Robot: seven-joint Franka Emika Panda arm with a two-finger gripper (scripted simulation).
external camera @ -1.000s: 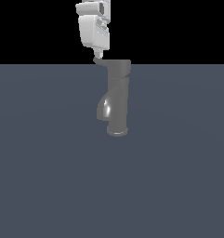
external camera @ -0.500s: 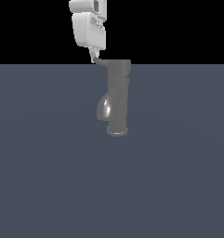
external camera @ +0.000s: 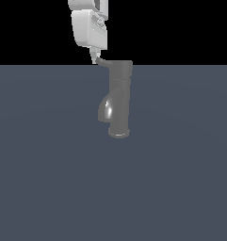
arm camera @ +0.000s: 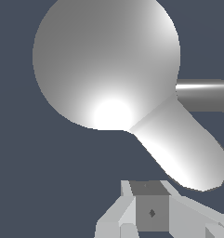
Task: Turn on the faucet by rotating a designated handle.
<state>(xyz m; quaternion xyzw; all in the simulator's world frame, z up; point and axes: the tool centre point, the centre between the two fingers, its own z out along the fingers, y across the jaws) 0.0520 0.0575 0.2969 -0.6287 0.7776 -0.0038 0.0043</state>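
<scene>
The dark grey faucet (external camera: pixel 119 99) stands upright on its flared base, its spout (external camera: pixel 105 110) bulging toward the exterior view's left. The thin handle (external camera: pixel 102 61) sticks out of the top cap toward that same side. My white gripper (external camera: pixel 94 55) hangs just above and left of the cap, fingertips touching the handle's outer end, jaws together with nothing between them. The wrist view looks down on the round cap (arm camera: pixel 106 60). A rounded lobe, seemingly the handle (arm camera: pixel 183 148), reaches toward my gripper (arm camera: pixel 150 204).
The faucet stands on a flat blue-grey floor (external camera: pixel 49 179) that fills the lower exterior view. In the wrist view a second grey bar (arm camera: pixel 204 95) sticks out from under the cap; I cannot tell what it is.
My gripper has drifted slightly toward the exterior view's left. The faucet and its handle look unchanged.
</scene>
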